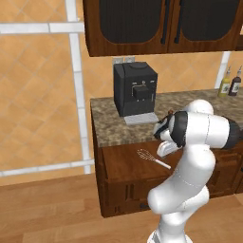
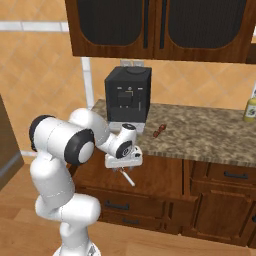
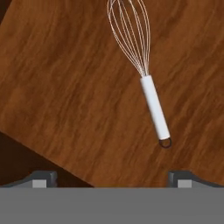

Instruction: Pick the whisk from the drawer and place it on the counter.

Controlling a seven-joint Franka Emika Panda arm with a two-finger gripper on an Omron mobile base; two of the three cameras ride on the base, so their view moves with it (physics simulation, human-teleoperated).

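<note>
The whisk [image 3: 154, 107] lies flat on the wooden bottom of the open drawer [image 3: 65, 87], wire head toward the top of the hand view, pale handle pointing down to the right. From the left base view the whisk [image 1: 153, 158] rests near the drawer's [image 1: 121, 163] middle, under the counter [image 1: 114, 126] edge. My gripper [image 1: 162, 153] hangs just above it, pointing down, open with nothing between its fingers [image 3: 43, 177]. In the right base view the gripper [image 2: 122, 168] hovers over the drawer [image 2: 160, 172], with the whisk's handle [image 2: 128, 178] showing just below it.
A black coffee machine [image 1: 134, 90] stands on the counter [image 2: 200, 132] behind the drawer, under dark upper cabinets [image 1: 161, 23]. A small brown item [image 2: 159, 131] lies on the counter to its right. Bottles [image 1: 230, 83] stand at the far right. Narrower drawers [image 2: 225, 175] sit beside.
</note>
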